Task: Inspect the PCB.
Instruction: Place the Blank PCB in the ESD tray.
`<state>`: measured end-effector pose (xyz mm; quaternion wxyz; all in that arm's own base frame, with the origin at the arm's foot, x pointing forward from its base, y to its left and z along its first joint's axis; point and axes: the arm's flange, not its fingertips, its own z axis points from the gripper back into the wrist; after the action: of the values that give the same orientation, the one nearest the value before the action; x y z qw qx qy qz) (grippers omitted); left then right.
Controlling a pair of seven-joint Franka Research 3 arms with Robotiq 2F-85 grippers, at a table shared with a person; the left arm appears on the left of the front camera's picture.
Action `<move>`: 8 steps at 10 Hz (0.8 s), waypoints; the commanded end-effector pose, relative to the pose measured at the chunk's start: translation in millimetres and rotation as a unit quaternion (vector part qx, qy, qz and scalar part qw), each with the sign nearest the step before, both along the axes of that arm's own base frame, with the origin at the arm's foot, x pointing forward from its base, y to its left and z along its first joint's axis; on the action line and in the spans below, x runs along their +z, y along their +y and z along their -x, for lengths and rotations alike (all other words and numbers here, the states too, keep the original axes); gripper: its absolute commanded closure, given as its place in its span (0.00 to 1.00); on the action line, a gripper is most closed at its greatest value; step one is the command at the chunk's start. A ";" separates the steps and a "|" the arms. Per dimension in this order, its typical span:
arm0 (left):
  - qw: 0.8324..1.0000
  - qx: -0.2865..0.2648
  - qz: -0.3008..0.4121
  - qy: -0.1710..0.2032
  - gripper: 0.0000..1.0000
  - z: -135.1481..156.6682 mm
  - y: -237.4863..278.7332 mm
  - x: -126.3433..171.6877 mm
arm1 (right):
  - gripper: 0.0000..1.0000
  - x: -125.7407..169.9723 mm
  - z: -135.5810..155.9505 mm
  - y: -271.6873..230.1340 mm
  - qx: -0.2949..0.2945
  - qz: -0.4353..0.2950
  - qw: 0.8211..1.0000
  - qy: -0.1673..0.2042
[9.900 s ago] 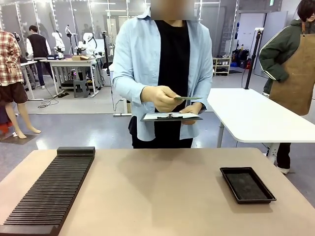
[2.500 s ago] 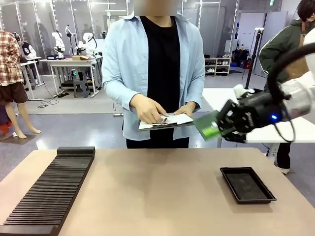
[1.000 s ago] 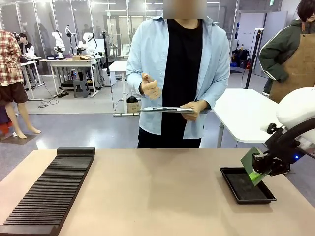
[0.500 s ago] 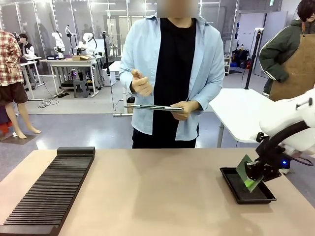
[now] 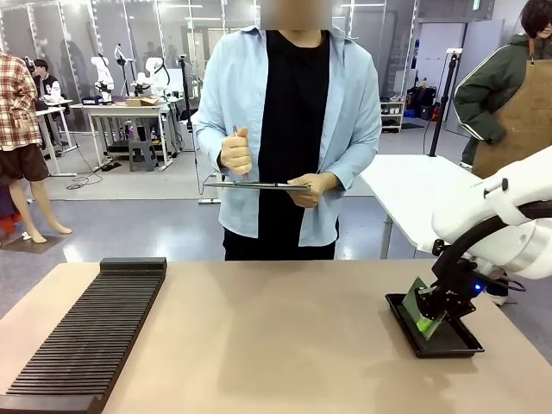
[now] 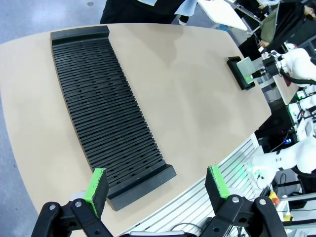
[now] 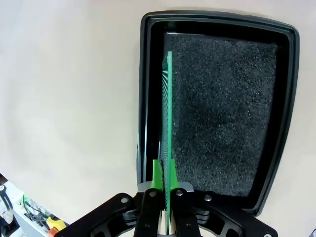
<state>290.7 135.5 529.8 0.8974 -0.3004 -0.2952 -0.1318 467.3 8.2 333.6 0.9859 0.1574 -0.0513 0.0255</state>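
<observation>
The PCB (image 5: 419, 307), a thin green board, is held tilted over the black tray (image 5: 457, 352) at the table's right. My right gripper (image 5: 431, 312) is shut on its edge. In the right wrist view the PCB (image 7: 170, 108) shows edge-on, pinched between green pads (image 7: 156, 174), above the left part of the foam-lined tray (image 7: 144, 98). Whether its lower edge touches the foam I cannot tell. My left gripper (image 6: 156, 183) is open and holds nothing, high above the near left of the table. Far off in that view are the PCB (image 6: 244, 71) and the tray (image 6: 234, 64).
A long black slotted rack (image 5: 86, 332) lies along the table's left side, also below my left gripper as the rack (image 6: 103, 113). Across the table a person holds a clipboard (image 5: 257, 185) level and a pen in a raised hand (image 5: 235, 153). A white table (image 5: 423, 203) stands behind.
My right gripper has come down and slightly left with the PCB, from above the tray's right edge to low over its middle. The person has shifted left with the clipboard.
</observation>
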 end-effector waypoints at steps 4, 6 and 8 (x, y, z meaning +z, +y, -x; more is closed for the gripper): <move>1.000 0.007 -0.009 0.006 0.00 1.2 -1.5 1.2 | 0.59 -11.5 -11.7 10.3 -0.023 0.025 0.999 -0.003; 1.000 0.007 -0.009 0.006 0.00 1.2 -1.5 1.2 | 0.26 -5.7 -4.1 10.9 -0.035 0.047 0.998 -0.019; 1.000 0.007 -0.009 0.006 0.00 1.2 -1.5 1.2 | 0.00 4.8 6.0 8.4 -0.043 0.074 0.996 -0.031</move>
<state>290.7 135.5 529.7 0.8974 -0.3004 -0.2952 -0.1318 472.5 13.1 330.3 0.9909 0.1089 -0.0784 0.0077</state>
